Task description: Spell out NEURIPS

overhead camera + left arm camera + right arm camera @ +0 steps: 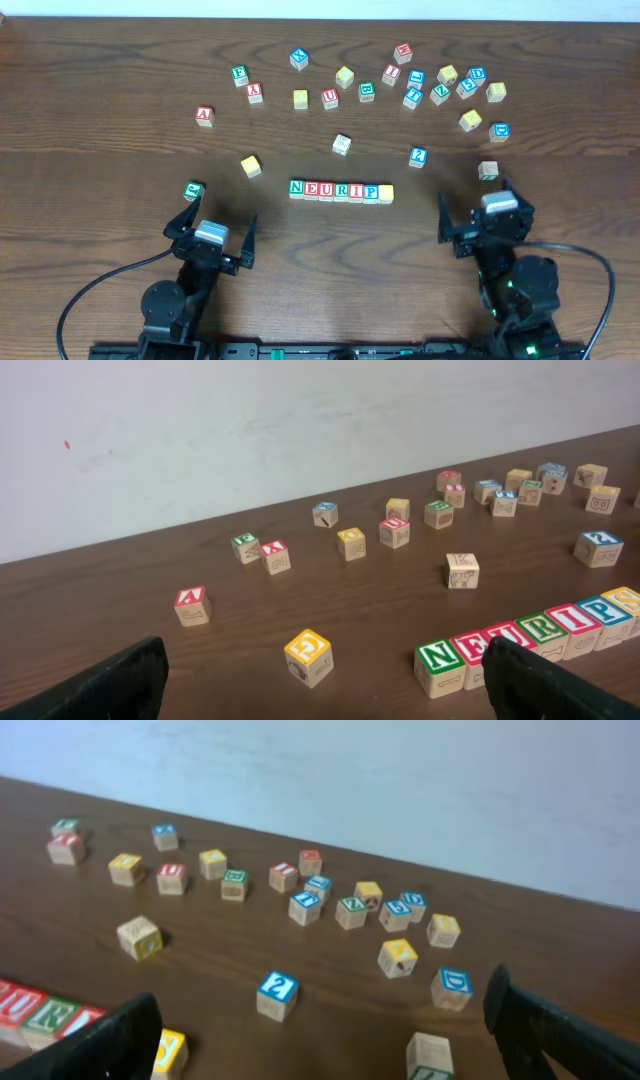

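Note:
Seven wooden cubes stand in one touching row (340,190) at the table's middle. They read N, E, U, R, I, P from the green N (297,188), and a yellow-faced cube (386,192) ends the row on the right. The same row (530,635) shows in the left wrist view, partly behind my right finger. Its yellow end cube (168,1050) shows in the right wrist view. My left gripper (216,222) is open and empty, near and left of the row. My right gripper (480,205) is open and empty, to the row's right.
Several loose letter cubes lie scattered behind the row, thickest at the back right (440,85). A yellow G cube (308,657) lies ahead of my left gripper, with a green cube (194,189) by its left finger. A blue cube (277,995) and a plain cube (488,170) lie near my right gripper.

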`<state>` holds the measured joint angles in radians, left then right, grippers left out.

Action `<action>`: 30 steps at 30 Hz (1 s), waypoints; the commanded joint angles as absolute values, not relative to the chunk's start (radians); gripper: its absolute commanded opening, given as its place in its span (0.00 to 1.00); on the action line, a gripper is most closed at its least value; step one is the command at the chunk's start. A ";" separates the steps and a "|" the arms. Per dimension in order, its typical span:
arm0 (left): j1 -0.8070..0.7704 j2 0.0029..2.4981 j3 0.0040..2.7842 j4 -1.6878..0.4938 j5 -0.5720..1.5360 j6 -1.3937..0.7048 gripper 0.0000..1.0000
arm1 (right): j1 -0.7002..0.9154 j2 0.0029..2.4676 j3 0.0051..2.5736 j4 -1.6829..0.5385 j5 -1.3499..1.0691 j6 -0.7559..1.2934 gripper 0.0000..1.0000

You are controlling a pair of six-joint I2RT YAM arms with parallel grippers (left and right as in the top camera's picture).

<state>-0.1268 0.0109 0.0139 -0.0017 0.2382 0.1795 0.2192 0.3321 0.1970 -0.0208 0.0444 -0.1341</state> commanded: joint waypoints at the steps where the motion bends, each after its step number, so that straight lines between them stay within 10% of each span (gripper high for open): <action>1: -0.123 0.004 0.004 -0.048 0.277 0.172 0.99 | 0.216 0.248 0.136 -0.018 -0.044 -0.262 0.99; 30: -0.123 0.004 0.004 -0.048 0.277 0.171 0.99 | 0.156 0.005 0.006 -0.079 -0.022 -0.258 0.99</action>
